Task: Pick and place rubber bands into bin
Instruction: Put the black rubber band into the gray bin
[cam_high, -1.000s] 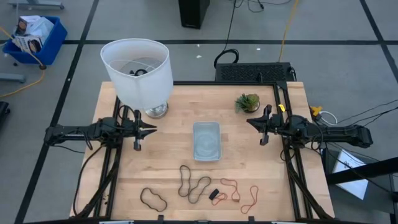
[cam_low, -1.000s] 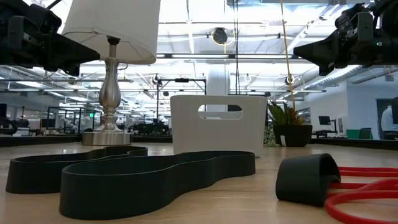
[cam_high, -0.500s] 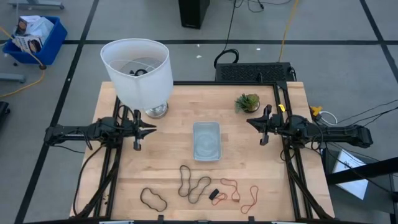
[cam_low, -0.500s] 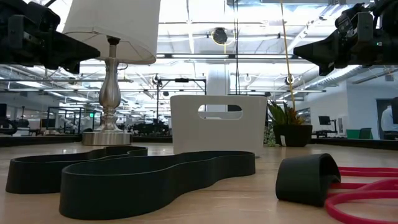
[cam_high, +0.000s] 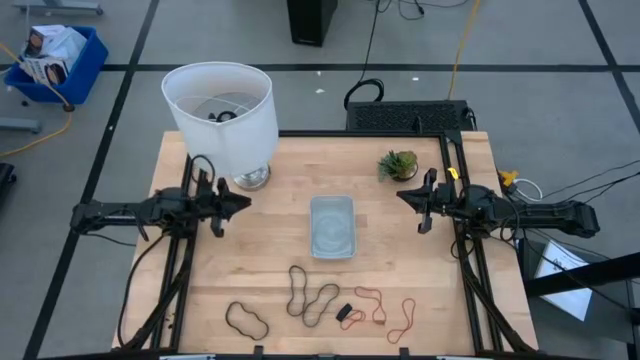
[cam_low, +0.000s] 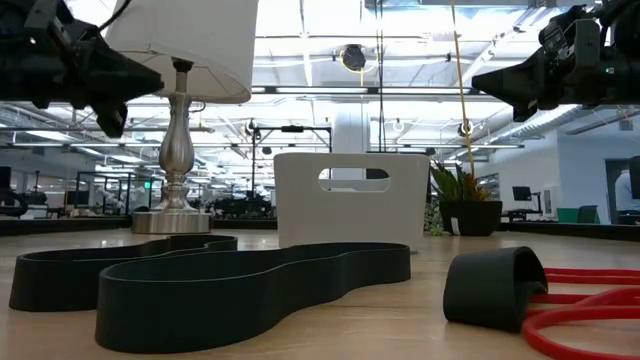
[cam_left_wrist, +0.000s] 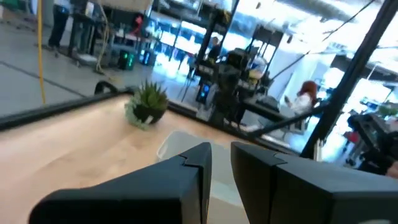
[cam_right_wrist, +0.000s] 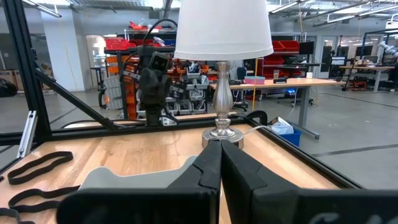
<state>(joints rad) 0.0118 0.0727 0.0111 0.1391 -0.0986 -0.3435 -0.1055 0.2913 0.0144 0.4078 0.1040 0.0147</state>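
Several rubber bands lie flat near the table's near edge: a black one (cam_high: 245, 318), a long wavy black one (cam_high: 312, 295), a small black one (cam_high: 345, 312) and red ones (cam_high: 385, 310). In the low view they show as black loops (cam_low: 220, 280) and a red one (cam_low: 590, 320). The pale grey bin (cam_high: 332, 226) stands mid-table. My left gripper (cam_high: 246, 201) hangs above the table's left part, empty, its fingers a narrow gap apart (cam_left_wrist: 221, 158). My right gripper (cam_high: 400, 195) hangs above the right part, shut and empty (cam_right_wrist: 220, 149).
A lamp with a white shade (cam_high: 225, 115) stands at the far left, close behind my left gripper. A small potted plant (cam_high: 398, 164) stands at the far right, beside my right gripper. Bare wood lies between the bin and the bands.
My left gripper has turned about its own axis and tipped, shifting a little toward the table's far edge. The right gripper, the bin and the rubber bands have kept still.
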